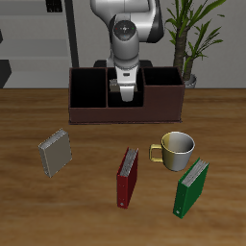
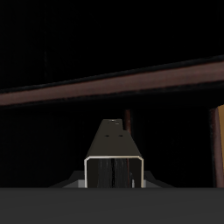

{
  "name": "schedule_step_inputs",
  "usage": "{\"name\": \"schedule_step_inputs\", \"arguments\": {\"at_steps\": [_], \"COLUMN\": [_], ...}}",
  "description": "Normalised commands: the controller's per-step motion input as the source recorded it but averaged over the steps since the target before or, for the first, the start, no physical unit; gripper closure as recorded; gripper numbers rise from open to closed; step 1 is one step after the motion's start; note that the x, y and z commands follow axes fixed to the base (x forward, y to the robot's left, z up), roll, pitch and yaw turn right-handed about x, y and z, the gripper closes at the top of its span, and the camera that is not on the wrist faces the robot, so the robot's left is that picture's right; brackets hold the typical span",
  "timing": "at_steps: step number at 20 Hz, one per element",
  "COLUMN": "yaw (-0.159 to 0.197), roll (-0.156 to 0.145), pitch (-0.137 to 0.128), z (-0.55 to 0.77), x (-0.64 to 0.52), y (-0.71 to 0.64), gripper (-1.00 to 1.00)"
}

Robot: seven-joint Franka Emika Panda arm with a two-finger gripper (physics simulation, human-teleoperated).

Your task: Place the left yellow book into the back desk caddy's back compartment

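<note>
3 books lie on the wooden table (image 1: 29,115) in front of a long dark-brown back desk caddy (image 1: 125,91) at the far side. Over the caddy's middle section hangs the white arm's gripper (image 1: 126,91), lowered between the caddy's walls. The left yellow book (image 2: 115,157), a thin grey-tan volume, stands upright between the 2 fingers, which are clamped on it. In the wrist view its pale page edges face the camera and its cover runs away toward a dark-brown caddy wall crossing behind it. Whether the book touches the compartment floor cannot be told, and which compartment of the middle section it sits in is unclear.

On the table, a second grey-tan book (image 1: 55,153) lies well apart from the caddy, toward the left side. A red book (image 1: 127,178) lies near the table's middle, just beside a pale mug (image 1: 177,150). A green book (image 1: 190,187) lies close to the mug, nearer the front. A potted plant (image 1: 190,38) stands behind the caddy.
</note>
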Motion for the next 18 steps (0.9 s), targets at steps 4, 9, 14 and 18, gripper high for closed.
{"name": "schedule_step_inputs", "arguments": {"at_steps": [4, 9, 14, 18], "yaw": [-0.08, -0.045, -0.062, -0.081], "roll": [0.006, -0.002, 0.001, 0.008], "pitch": [0.01, 0.002, -0.022, -0.064], "z": [0.07, 0.11, 0.19, 0.34], "x": [0.05, 0.03, -0.03, -0.04], "y": [0.04, -0.02, -0.01, 0.04], "gripper": [-1.0, -1.0, -1.0, -1.0]}}
